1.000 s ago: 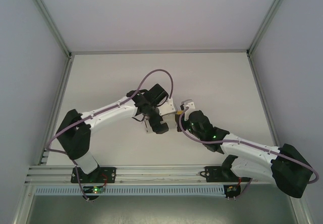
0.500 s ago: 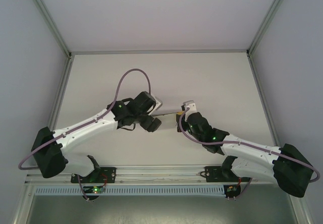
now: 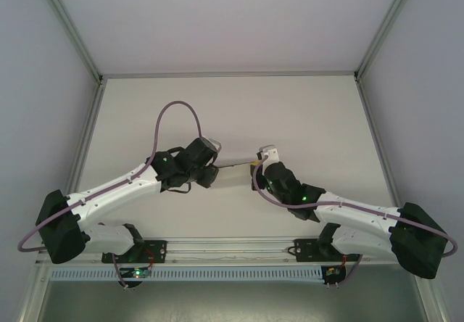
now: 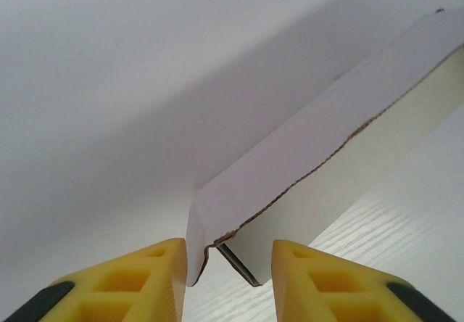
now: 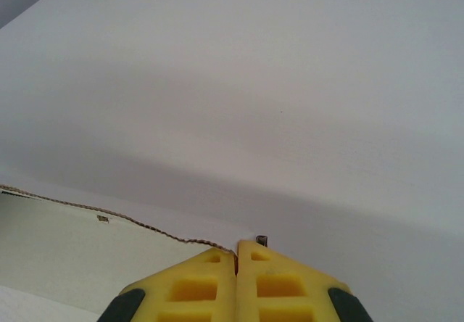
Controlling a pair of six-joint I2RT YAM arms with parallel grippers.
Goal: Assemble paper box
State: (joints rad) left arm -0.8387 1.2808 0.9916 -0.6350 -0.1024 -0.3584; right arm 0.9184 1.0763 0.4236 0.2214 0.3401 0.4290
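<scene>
Left tool (image 4: 228,244): fingers apart, straddling one corner of the box (image 4: 312,148); card against one finger, gap at the other.
Right tool (image 5: 237,246): fingers pressed together, pinching the box's ragged edge.
Box (image 3: 235,164): white card, seen edge-on from above, spanning between both tools.
Tabletop (image 3: 304,112): white; box near its middle, contact unclear.

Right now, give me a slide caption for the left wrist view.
Left gripper, jaws apart, straddling the folded corner of the white paper box.
</scene>
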